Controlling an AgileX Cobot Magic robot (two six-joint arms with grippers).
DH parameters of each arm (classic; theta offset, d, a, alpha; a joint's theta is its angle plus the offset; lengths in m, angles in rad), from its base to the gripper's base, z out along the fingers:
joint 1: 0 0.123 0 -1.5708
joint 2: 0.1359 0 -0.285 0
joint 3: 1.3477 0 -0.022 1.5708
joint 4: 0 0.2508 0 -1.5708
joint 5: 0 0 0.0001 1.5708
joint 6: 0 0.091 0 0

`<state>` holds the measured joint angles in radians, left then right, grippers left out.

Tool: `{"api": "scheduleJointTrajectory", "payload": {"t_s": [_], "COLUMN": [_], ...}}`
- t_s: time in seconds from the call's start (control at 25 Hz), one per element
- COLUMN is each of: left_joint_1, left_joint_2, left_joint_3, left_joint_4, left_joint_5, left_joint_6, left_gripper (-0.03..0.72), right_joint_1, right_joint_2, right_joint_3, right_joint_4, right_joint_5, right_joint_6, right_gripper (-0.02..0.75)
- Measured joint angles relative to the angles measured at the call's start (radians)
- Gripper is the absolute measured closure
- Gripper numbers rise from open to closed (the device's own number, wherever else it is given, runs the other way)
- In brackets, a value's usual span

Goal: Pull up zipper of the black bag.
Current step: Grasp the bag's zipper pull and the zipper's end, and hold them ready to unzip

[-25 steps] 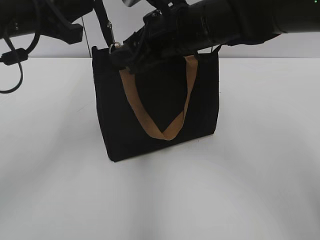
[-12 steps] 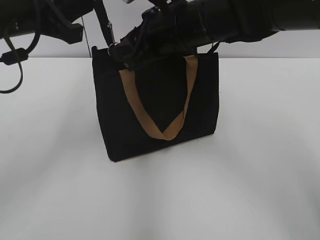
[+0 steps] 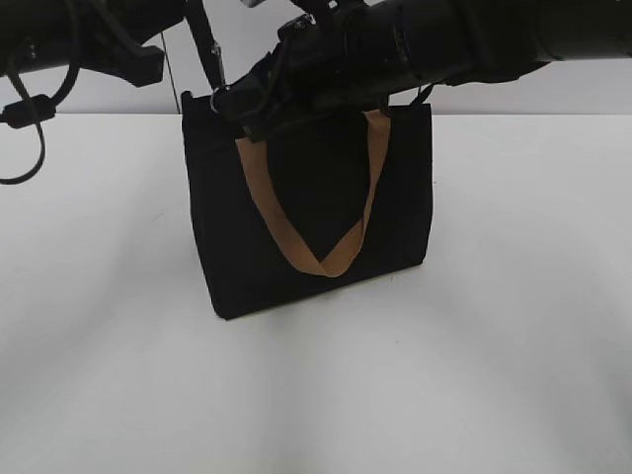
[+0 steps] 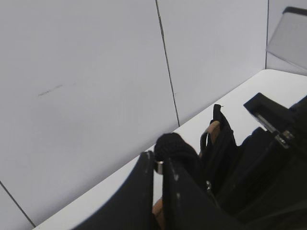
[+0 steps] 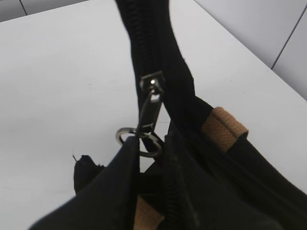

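Left gripper at the bag's top left corner, fingers pinched on the zipper tail end. Black bag upright mid-table, tan strap handle drooping down its near face. Right gripper closing on the zipper pull ring, near the left end.

Even, diffuse overhead light, bright white table, no glare. Soft faint shadow beneath black bag, toward table's near edge. Bag and arms underexposed, detail crushed. Wrist views: close-up fingers blurred, zipper pull sharp, slight specular glint on metal.
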<state>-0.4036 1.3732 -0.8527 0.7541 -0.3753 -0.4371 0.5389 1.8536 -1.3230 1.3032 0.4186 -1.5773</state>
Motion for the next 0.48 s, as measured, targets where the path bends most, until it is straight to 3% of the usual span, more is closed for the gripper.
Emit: {"api": "scheduleJointTrajectory", "payload": {"t_s": [0.32, 0.48], "left_joint_1": [0.0, 0.0], "left_joint_2": [0.0, 0.0], "left_joint_3": [0.0, 0.0], "left_joint_4": [0.0, 0.0], "left_joint_5": [0.0, 0.016], "left_joint_6": [0.0, 0.0], "left_gripper": [0.676, 0.676], "right_joint_1": [0.0, 0.0], "right_joint_2": [0.0, 0.0], "right_joint_3": [0.0, 0.0], "right_joint_4": [-0.002, -0.004], "right_joint_5": [0.002, 0.003], "right_joint_6": [0.019, 0.032], "right_gripper": [0.75, 0.752]}}
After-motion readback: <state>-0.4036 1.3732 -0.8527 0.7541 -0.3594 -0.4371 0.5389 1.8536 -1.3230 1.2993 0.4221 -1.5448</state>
